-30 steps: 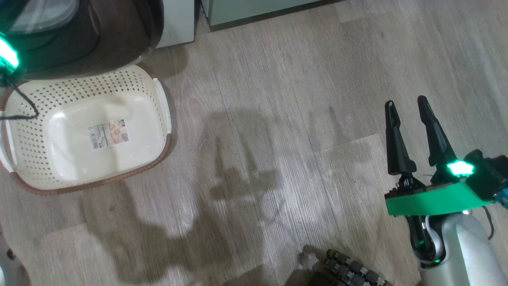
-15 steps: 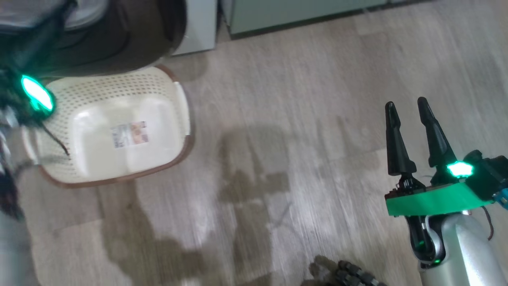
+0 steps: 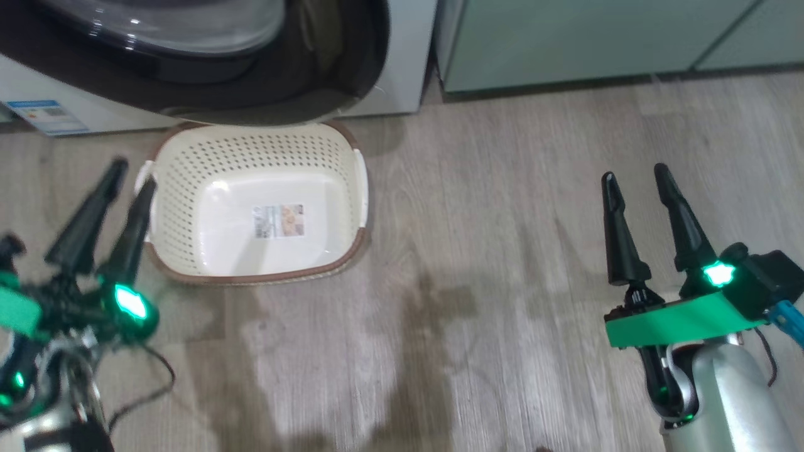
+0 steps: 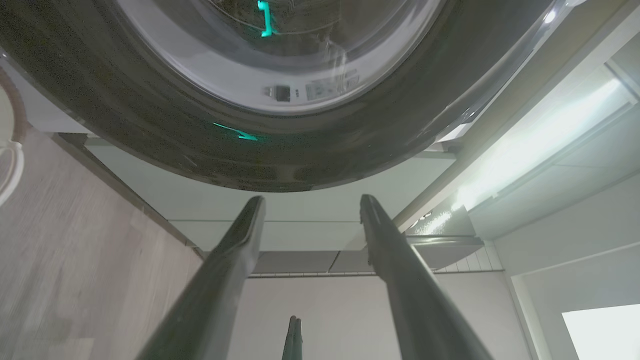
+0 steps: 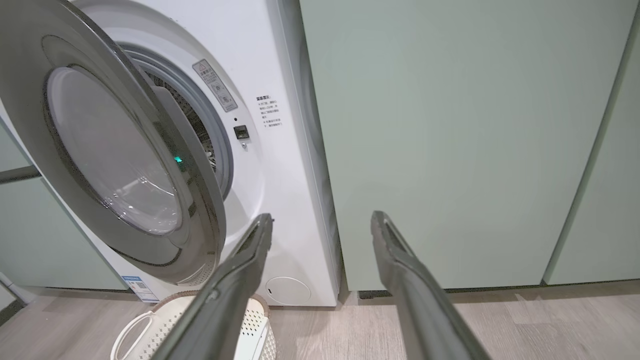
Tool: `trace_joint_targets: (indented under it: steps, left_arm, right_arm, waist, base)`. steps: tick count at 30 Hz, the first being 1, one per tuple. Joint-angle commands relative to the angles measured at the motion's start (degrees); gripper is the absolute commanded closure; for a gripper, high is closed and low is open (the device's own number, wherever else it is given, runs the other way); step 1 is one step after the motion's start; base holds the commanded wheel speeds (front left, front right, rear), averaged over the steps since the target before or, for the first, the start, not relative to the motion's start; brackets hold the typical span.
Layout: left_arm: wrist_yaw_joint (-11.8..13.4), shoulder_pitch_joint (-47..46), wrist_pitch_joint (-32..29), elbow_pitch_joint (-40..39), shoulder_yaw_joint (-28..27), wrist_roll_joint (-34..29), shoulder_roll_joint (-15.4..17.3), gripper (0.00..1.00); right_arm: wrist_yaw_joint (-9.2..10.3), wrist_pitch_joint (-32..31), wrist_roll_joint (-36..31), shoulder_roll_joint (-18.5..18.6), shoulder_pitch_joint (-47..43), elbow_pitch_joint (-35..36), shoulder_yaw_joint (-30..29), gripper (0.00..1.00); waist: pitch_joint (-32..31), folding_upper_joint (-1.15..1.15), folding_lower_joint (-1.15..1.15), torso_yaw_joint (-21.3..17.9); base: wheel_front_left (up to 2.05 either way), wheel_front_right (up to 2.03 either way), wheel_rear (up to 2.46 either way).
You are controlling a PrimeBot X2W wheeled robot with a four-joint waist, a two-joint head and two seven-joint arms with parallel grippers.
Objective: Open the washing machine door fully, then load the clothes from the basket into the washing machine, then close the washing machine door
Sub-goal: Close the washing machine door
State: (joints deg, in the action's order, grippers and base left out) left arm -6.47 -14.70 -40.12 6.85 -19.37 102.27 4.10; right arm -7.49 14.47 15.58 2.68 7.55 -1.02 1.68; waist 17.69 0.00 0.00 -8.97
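Washing machine door, large and round with a glossy black rim and a clear bulging glass bowl [image 3: 188, 69], stands swung out from the machine, overhanging the far rim of the basket in the head view. The right wrist view shows it ajar with the grey gasket behind it.

Change: the head camera has swung, so the whole picture shift is camera, not things. The left pincer [image 3: 134, 174] is the real change. A second ago only its green light showed up by the door; now it sits low at the left, just beside the basket's left handle. It has gone from closed to fingers parted, with nothing between them. Its wrist view looks up under the door rim, apart from it.

Small cream plastic basket with perforated sides and a brown rim [image 3: 251, 277] is on the floor right in front of the machine. It is empty as before, with only the label on its floor. The red jersey is out of the basket. Judgement: it is already in the drum, though the door hides most of the opening, so I cannot confirm. Loading looks done and closing the door is left.

White front-loading washing machine [image 3: 402, 56] stands behind the basket, with pale green flat-front cabinets [image 3: 565, 37] touching its right side.

Right pincer [image 3: 634, 173] is unchanged, spread and empty, well apart from everything.

Surface is a grey wood-look plank floor [image 3: 477, 207], bare but for the robot's shadows.
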Motion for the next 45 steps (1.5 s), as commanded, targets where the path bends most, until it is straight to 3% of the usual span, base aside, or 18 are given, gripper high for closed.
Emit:
trace_joint_targets:
  steps: [1,10,13,18,23,29,37,45]
  left_arm:
    - [-0.7,0.2,0.8,-2.6,-2.5,-0.1,0.7,0.0]
    - [-1.0,7.2,14.2,-10.5,-0.3,-5.5,-1.2,0.0]
    - [-1.0,7.7,20.9,-14.4,2.6,-12.4,-1.2,0.0]
    - [-1.0,7.8,33.5,-20.7,10.0,-34.4,0.5,0.0]
    - [-1.0,8.2,44.1,-21.9,16.7,-55.9,3.7,0.0]
    - [3.5,9.9,49.7,-20.2,21.2,-73.9,5.2,0.0]
    - [8.1,13.2,51.9,-15.9,23.9,-84.3,6.2,0.0]
    - [9.2,15.4,53.4,-10.0,24.8,-86.5,6.2,0.0]
  right_arm:
    - [0.0,0.5,-0.5,0.2,-0.1,1.4,1.1,0.0]
    - [0.0,0.5,-1.6,0.2,-1.5,0.8,-0.4,0.0]
    - [0.0,0.2,-2.2,0.2,-1.5,1.0,-1.1,0.0]
    - [0.0,-0.4,-3.2,0.2,-1.4,1.5,-2.4,0.0]
    - [0.0,-1.2,-4.4,0.2,-1.5,1.9,-3.9,0.0]
    - [0.0,-2.4,-5.4,0.2,-2.9,2.1,-5.0,0.0]
    - [0.0,-3.1,-5.1,0.2,-6.1,1.1,-5.4,0.0]
    - [0.0,-3.6,-4.8,0.2,-9.1,0.5,-5.4,0.0]
  waist:
    - [-1.3,0.0,0.0,1.2]
    - [-3.3,0.0,0.0,4.6]
    - [-3.7,0.0,0.0,5.4]
    - [-5.0,0.0,0.0,6.4]
    - [-7.1,0.0,0.0,6.8]
    - [-10.0,0.0,0.0,6.9]
    - [-12.7,0.0,0.0,7.0]
    - [-15.3,0.0,0.0,7.0]
  base:
    - [0.0,0.0,0.0]
    - [0.0,0.0,0.0]
    - [0.0,0.0,0.0]
    - [0.0,0.0,0.0]
    - [0.0,0.0,0.0]
    - [0.0,0.0,0.0]
    - [0.0,0.0,0.0]
    - [0.0,0.0,0.0]
